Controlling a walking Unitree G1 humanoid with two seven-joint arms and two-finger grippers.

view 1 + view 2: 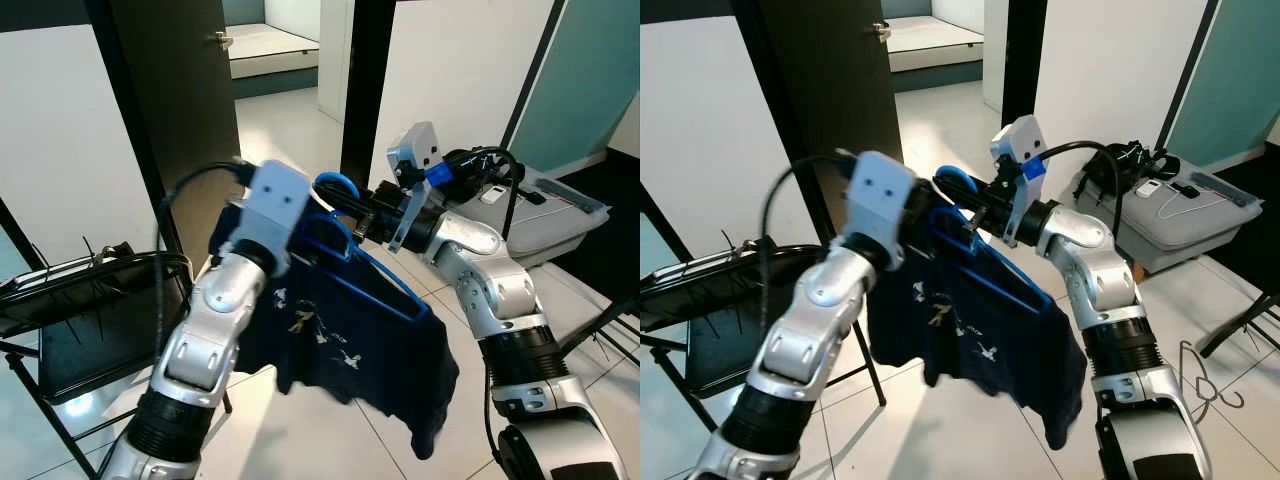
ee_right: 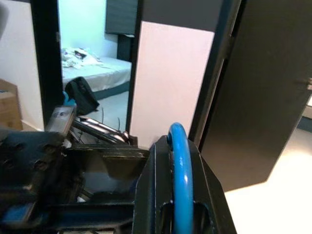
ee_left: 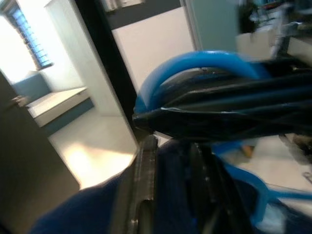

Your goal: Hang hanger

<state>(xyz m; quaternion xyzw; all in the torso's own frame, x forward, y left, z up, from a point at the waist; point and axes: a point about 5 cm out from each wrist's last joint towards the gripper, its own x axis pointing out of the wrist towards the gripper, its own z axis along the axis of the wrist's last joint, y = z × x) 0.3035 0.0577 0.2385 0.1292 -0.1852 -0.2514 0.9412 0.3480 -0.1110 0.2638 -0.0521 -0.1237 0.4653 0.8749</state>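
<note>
A blue plastic hanger (image 1: 385, 288) carrying a dark navy T-shirt (image 1: 345, 345) is held up in front of me between both arms. My right gripper (image 2: 178, 161) is shut on the hanger's blue hook (image 1: 335, 186), which stands up between its black fingers (image 2: 151, 185). My left gripper (image 3: 175, 195) comes in from the left, mostly hidden behind its grey wrist camera (image 1: 278, 203). It is open near the cloth-covered neck of the hanger just below the hook. The shirt droops down to the right.
A black folding chair (image 1: 90, 310) stands at my left. A dark door (image 1: 170, 100) and a black post (image 1: 365, 90) frame a doorway to a room with a bed. A grey case (image 1: 565, 215) lies at the right, a wire hanger (image 1: 1205, 385) on the tiled floor.
</note>
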